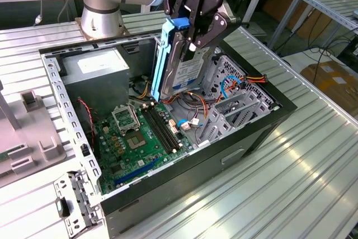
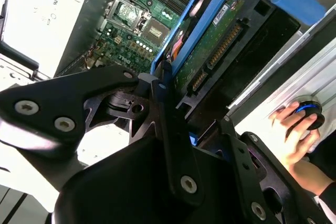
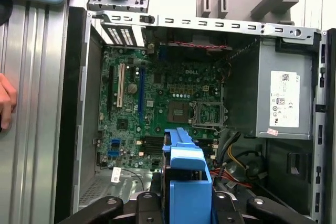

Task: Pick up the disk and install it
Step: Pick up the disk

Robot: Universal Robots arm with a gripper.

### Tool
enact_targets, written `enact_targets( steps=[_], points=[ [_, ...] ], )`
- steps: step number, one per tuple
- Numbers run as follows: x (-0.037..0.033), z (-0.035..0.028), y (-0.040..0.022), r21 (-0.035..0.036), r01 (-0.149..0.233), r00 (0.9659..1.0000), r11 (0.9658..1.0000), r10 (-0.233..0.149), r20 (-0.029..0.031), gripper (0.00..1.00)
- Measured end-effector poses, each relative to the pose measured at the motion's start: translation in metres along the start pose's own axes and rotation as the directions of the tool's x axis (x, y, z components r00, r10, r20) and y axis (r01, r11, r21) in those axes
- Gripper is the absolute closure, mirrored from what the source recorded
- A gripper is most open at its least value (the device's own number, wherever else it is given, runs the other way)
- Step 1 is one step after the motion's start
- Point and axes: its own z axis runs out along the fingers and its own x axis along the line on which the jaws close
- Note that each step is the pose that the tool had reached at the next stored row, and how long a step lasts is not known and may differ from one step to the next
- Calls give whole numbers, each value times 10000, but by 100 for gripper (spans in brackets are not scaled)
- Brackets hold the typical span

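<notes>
A ribbed metal tabletop (image 1: 291,166), a framed table (image 1: 330,1) and cardboard box (image 1: 335,79) beyond.

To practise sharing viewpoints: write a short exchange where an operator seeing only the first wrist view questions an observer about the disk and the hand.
Operator: I see just the blue end of the disk. How is it held?
Observer: In the exterior view the end effector is shut on the disk, holding it nearly upright over the open case.
Operator: What is that hand doing?
Observer: In the second wrist view the hand rests on a round blue-and-black button.
</notes>
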Motion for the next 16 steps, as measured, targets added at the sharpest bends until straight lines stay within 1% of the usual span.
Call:
enact_targets(
  steps=[4, 7, 11, 13, 16],
  points=[
    [35, -2, -11, 0, -1, 10000, 10000, 1, -1, 63],
    [85, -3, -28, 0, -1, 10000, 10000, 1, 0, 63],
    [120, -4, -41, -1, -1, 10000, 10000, 1, -1, 63],
    [151, -6, -54, -1, -1, 10000, 10000, 1, -1, 63],
    [179, -7, -65, -1, 0, 10000, 10000, 0, -1, 63]
  ],
)
